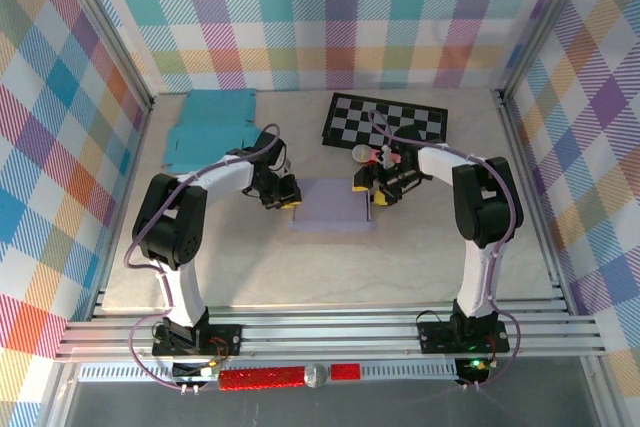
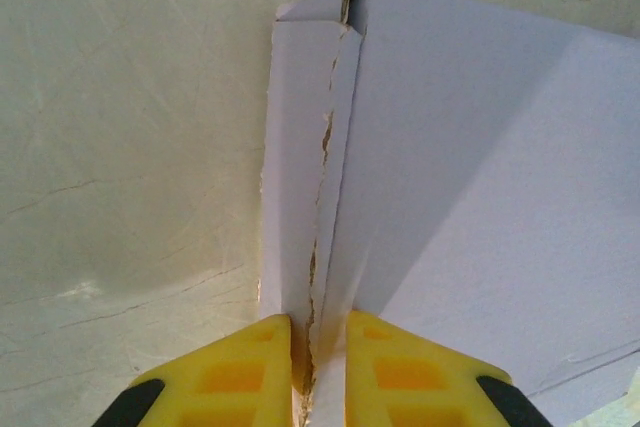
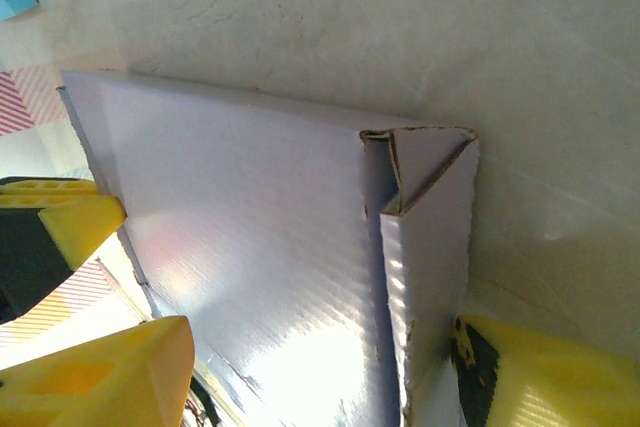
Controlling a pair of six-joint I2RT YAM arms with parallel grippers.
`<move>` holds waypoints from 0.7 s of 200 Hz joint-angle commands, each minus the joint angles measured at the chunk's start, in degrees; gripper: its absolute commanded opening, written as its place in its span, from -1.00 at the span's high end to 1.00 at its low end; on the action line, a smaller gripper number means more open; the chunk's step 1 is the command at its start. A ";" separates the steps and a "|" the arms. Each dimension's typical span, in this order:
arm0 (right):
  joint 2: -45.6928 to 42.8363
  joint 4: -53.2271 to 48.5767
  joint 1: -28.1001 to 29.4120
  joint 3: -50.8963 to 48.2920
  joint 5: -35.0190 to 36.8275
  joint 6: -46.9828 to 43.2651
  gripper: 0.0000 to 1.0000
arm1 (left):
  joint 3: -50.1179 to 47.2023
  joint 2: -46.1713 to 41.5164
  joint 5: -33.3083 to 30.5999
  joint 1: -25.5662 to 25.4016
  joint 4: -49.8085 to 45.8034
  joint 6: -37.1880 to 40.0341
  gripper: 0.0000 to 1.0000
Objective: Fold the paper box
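The left gripper (image 2: 318, 337) is clamping the paper box (image 2: 480, 147) by one folded wall; the released right gripper (image 3: 320, 342) should be straddling the other squarely.

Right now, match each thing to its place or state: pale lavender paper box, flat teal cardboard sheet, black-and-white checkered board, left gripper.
1 pale lavender paper box; 2 flat teal cardboard sheet; 3 black-and-white checkered board; 4 left gripper.
A far left corner; B pinching the box wall; C in the middle; D far side, right of centre.
Pairs: 1-C, 2-A, 3-D, 4-B.
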 commanded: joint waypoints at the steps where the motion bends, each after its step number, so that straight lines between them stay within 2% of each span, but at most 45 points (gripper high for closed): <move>1: 1.00 3.02 0.99 -0.35 -5.72 0.82 -0.38 | -3.74 0.62 -0.37 1.23 -0.84 -0.85 0.73; 45: -1.44 6.71 2.42 -3.05 -7.47 2.68 -0.40 | -7.30 -0.31 0.02 3.05 0.66 -0.86 0.74; 82: -4.45 3.29 1.97 -4.72 -2.29 0.12 -0.42 | -9.10 -0.90 -0.20 4.42 0.60 -0.18 0.74; 140: -6.45 1.95 0.62 -5.68 -2.48 -2.29 -0.47 | -10.98 -1.97 2.00 6.02 2.16 0.11 0.76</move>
